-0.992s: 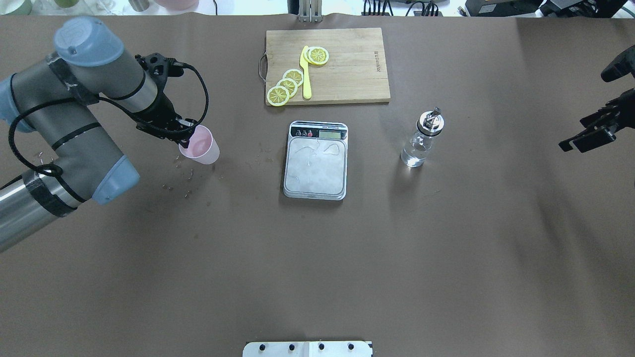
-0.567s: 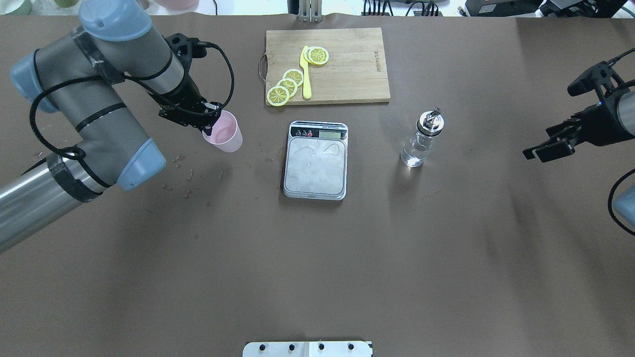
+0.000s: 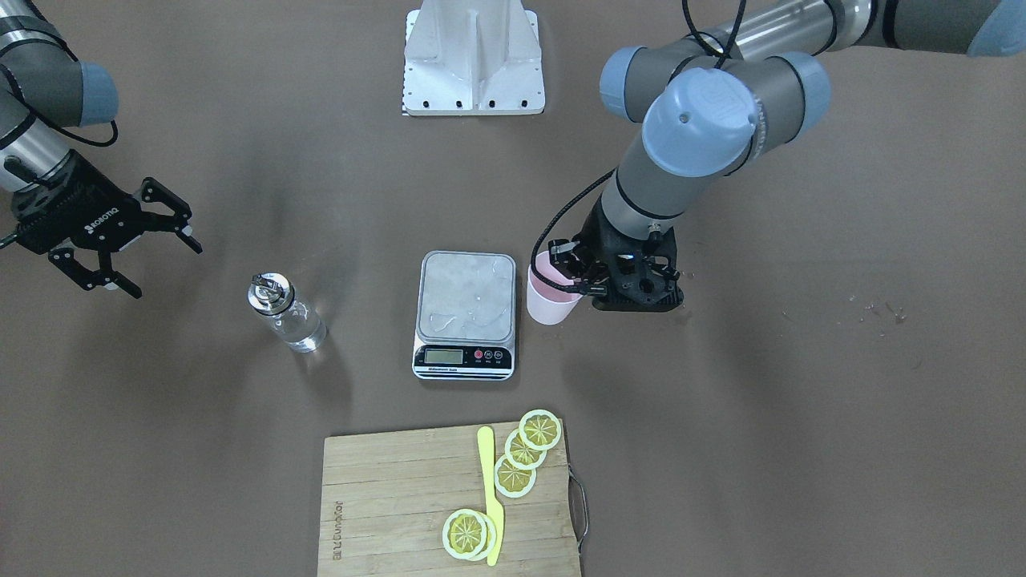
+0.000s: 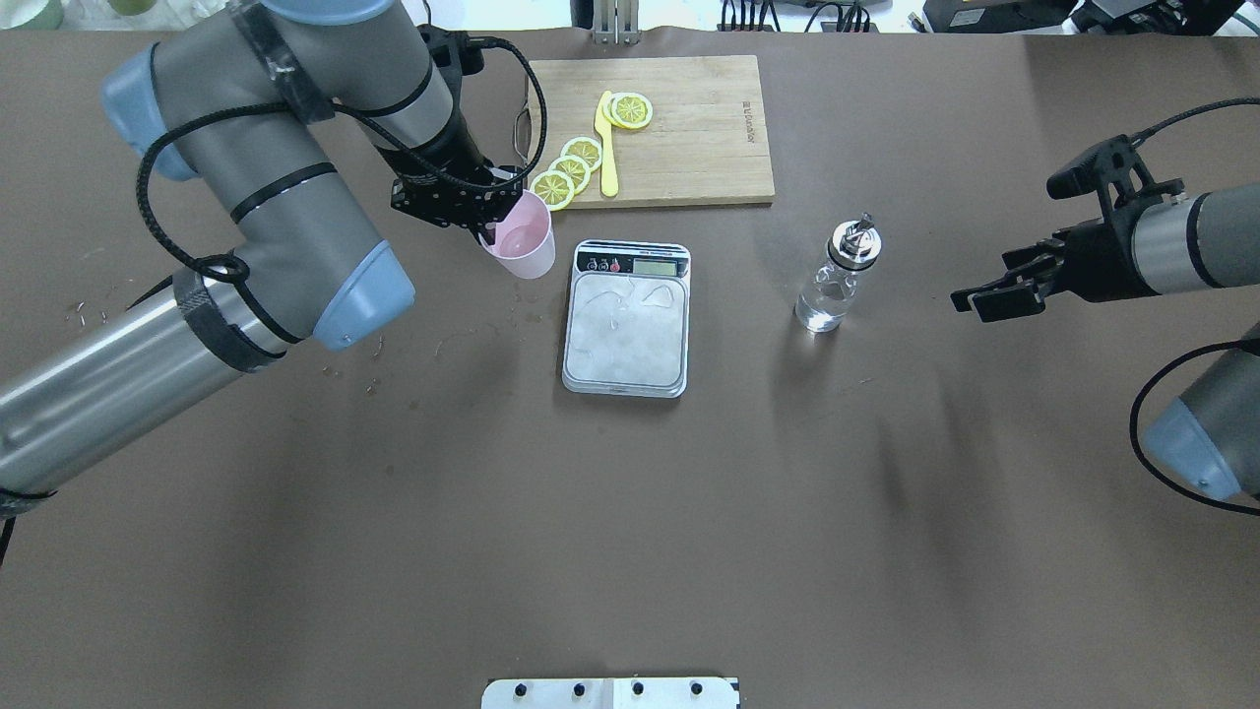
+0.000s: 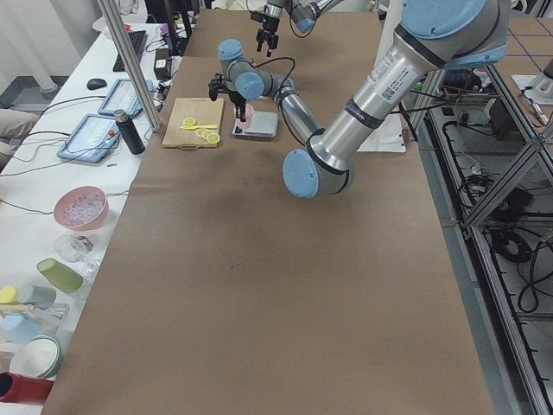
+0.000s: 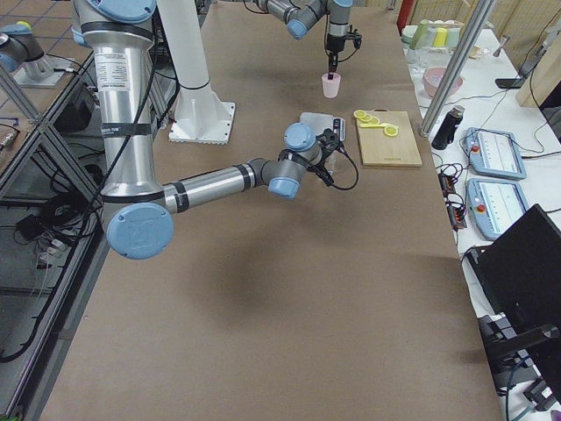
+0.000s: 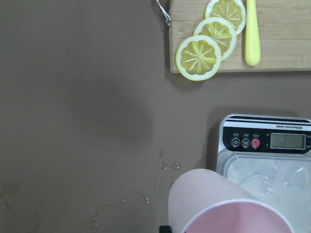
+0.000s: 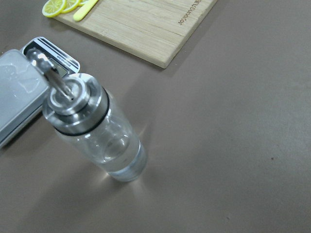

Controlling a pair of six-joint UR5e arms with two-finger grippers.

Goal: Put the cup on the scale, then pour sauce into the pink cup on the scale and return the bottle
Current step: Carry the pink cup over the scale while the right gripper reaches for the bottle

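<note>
The pale pink cup (image 4: 522,243) hangs in my left gripper (image 4: 491,225), which is shut on its rim, just left of the scale (image 4: 627,340) and near its display end. In the front view the cup (image 3: 551,300) is beside the scale (image 3: 466,298), not on it. The left wrist view shows the cup (image 7: 218,208) close up, with the scale (image 7: 266,167) to its right. The clear glass bottle (image 4: 837,281) with a metal pourer stands right of the scale. My right gripper (image 4: 999,283) is open and empty, right of the bottle (image 8: 97,131).
A wooden cutting board (image 4: 689,138) with lemon slices (image 4: 566,172) and a yellow knife (image 4: 606,148) lies behind the scale, close to the left gripper. Droplets lie on the scale's platform and on the table left of it.
My left arm has carried the cup to the right, from far left of the scale to right beside it. My right arm has come in leftward toward the bottle.
</note>
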